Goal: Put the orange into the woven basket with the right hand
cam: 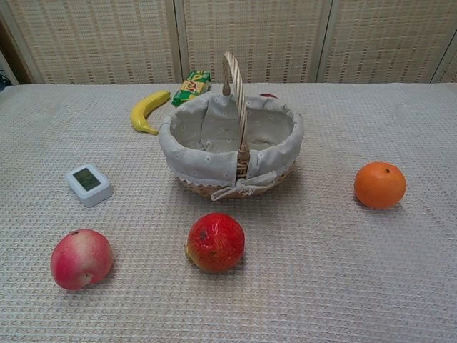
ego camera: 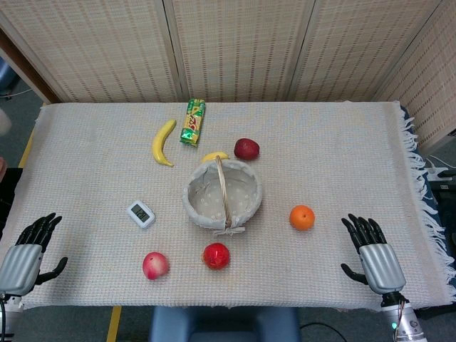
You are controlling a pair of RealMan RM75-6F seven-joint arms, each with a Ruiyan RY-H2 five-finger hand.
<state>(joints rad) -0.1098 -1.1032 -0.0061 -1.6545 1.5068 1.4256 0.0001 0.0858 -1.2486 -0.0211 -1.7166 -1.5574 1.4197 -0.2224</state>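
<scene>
The orange (ego camera: pixel 302 217) (cam: pixel 380 184) lies on the woven cloth to the right of the woven basket (ego camera: pixel 251 198) (cam: pixel 289 136), a short gap between them. The basket has a pale fabric lining and an upright handle, and nothing shows inside it. My right hand (ego camera: pixel 372 251) is held above the table's near right edge, fingers spread, holding nothing, a little right of and nearer than the orange. Above the near left edge my left hand (ego camera: pixel 28 251) is held the same way, with nothing in it. Neither hand shows in the chest view.
A red apple (ego camera: pixel 216 255) (cam: pixel 215 241) and a pink peach (ego camera: pixel 155 265) (cam: pixel 81 258) sit in front of the basket. A white timer (ego camera: pixel 140 214) (cam: pixel 88 184) lies to its left. Behind it are a banana (ego camera: pixel 162 142) (cam: pixel 146 111), a green snack pack (ego camera: pixel 192 121) (cam: pixel 190 86) and a dark red fruit (ego camera: pixel 246 149).
</scene>
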